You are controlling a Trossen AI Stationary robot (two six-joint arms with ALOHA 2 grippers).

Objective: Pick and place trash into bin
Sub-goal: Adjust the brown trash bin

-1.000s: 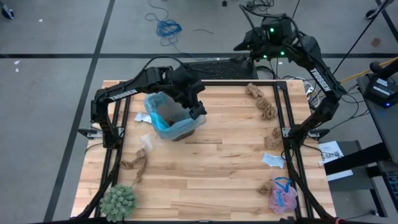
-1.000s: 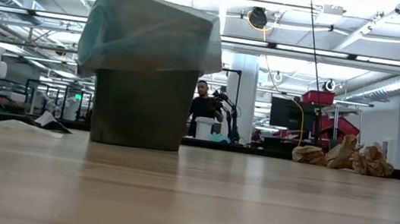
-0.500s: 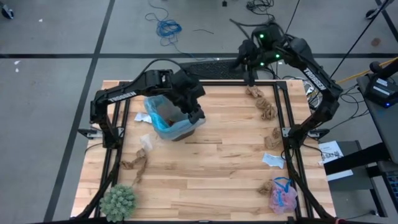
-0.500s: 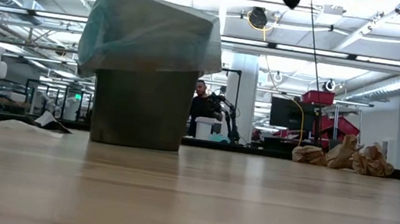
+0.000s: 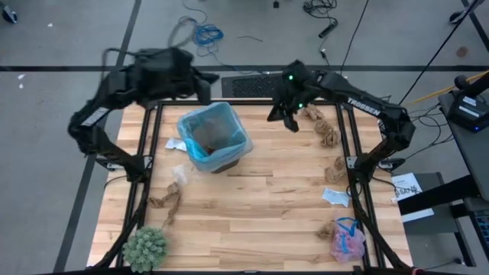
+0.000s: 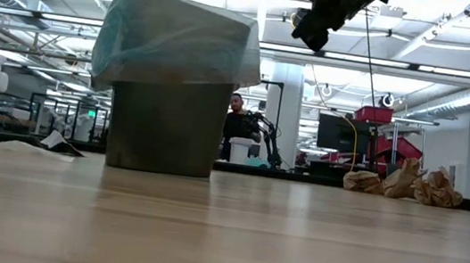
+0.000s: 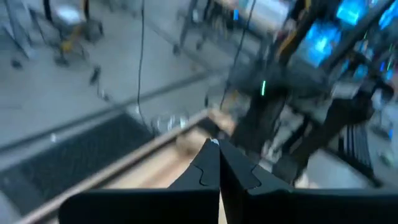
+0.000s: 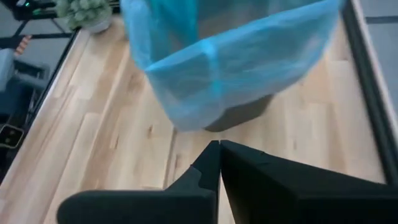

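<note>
**Left arm clears off the bin as the right arm swings in over the far edge**

A second ago the left gripper point(image 5: 200, 80) hung right at the rim of the small dark wastebasket lined with a light-blue plastic bag point(image 5: 215, 137). It has since pulled up and back, and now sits off the far edge of the light wooden slatted table point(image 5: 260, 206), beyond its far-left corner. Its own wrist view shows its two dark fingers point(image 7: 217, 163) pressed together with nothing between them, so it looks as if that arm has finished a drop and is retreating.

The right gripper point(image 5: 280, 114) was parked high behind the far edge a second ago. It has come forward and down, and now hovers over the far edge between the bin and the lumpy brown paper wads point(image 5: 322, 128) strung along the far-right side. Its fingers point(image 8: 214, 163) are likewise closed and empty, and its wrist camera looks across at the blue-lined bin.

The bin stands near the far-left corner, with brownish scraps visible inside. Still on the table:
- a white paper bit point(image 5: 335, 197) at the right edge
- a pink mesh puff with blue string point(image 5: 347, 240) in the near-right corner
- brown and white scraps point(image 5: 170, 195) along the left edge
- a round green spiky plant point(image 5: 145, 247) in the near-left corner

By my reading, the work passes to the right arm, which must open before taking a wad; most of the trash remains.
</note>
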